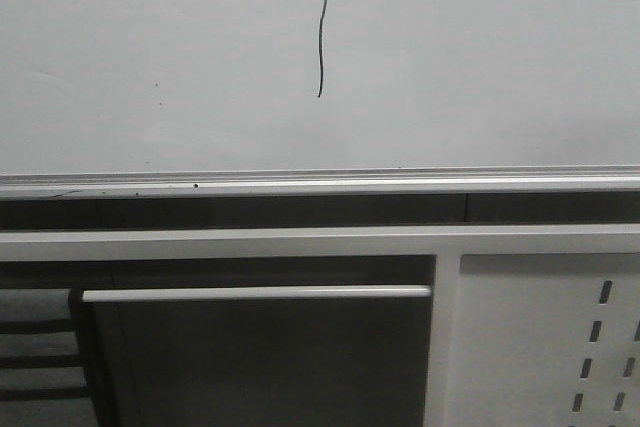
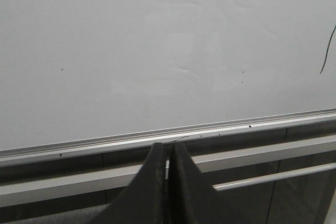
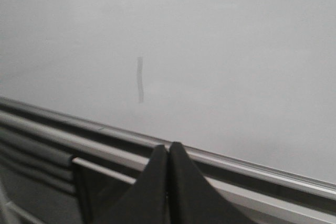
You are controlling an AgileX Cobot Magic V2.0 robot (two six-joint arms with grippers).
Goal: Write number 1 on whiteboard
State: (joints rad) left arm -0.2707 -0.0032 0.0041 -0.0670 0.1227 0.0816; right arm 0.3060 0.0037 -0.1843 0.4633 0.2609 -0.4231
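Note:
The whiteboard (image 1: 480, 57) fills the upper front view, with a silver edge rail (image 1: 320, 184) along its lower side. The number 1 (image 1: 322, 42) is a thin dark, slightly wavy vertical stroke on it. The stroke also shows blurred in the right wrist view (image 3: 140, 80) and at the picture's edge in the left wrist view (image 2: 328, 51). My left gripper (image 2: 168, 146) is shut and empty, near the board's rail. My right gripper (image 3: 168, 145) is shut and empty, near the rail, off the stroke. Neither gripper shows in the front view.
Below the rail runs a pale horizontal bar (image 1: 320, 243), then a dark recess with a thin light bar (image 1: 255, 293). A light grey metal panel with slanted slots (image 1: 540, 347) stands at the lower right. Tiny dark specks (image 1: 157, 85) dot the board.

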